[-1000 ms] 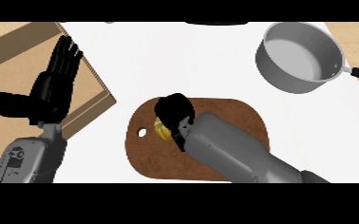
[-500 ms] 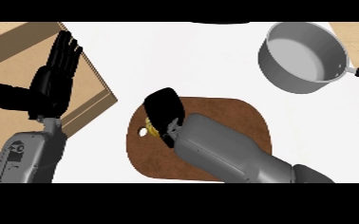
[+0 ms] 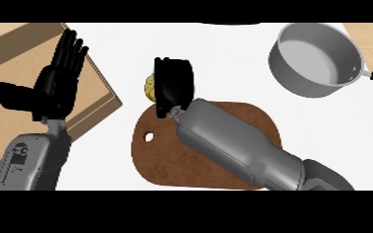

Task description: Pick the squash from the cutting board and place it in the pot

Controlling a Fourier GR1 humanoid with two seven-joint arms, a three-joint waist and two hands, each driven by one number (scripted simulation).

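I see bright, even light: the counter [image 3: 218, 49] glows flat white, while the pot [image 3: 315, 59] at upper right shades softly.

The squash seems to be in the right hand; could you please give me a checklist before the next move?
1. Right hand curled round squash: ok, squash mostly hidden.
2. Squash lifted off cutting board: ok; it shows past the board's upper edge.
3. Pot upright, mouth open: ok.
4. Route to pot unobstructed: ok.
5. Left hand out of the way: ok, resting open at the left.
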